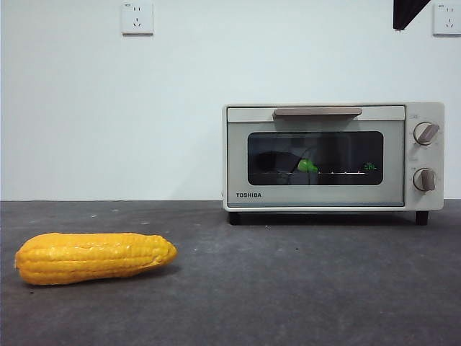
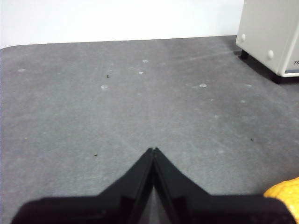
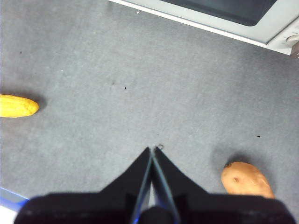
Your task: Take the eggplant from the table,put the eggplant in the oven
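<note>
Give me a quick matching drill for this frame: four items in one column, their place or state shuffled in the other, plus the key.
Items:
1. eggplant
2. corn cob
3. oven door
4. sweet potato

Place or state:
A. shut, handle at the top
B. on the table, well off to one side of the oven
C. behind the dark glass, green stem tip showing
D. on the table, seen only in the right wrist view

Pairs: 1-C, 2-B, 3-A, 4-D

We see a yellow corn cob [image 1: 94,257] on the speckled dark grey table [image 1: 302,288]. The Toshiba oven [image 1: 333,156] is cream-white with tan knobs; an orange-brown potato [image 3: 246,179] lies beside our right gripper's [image 3: 153,149] black jaws.
</note>
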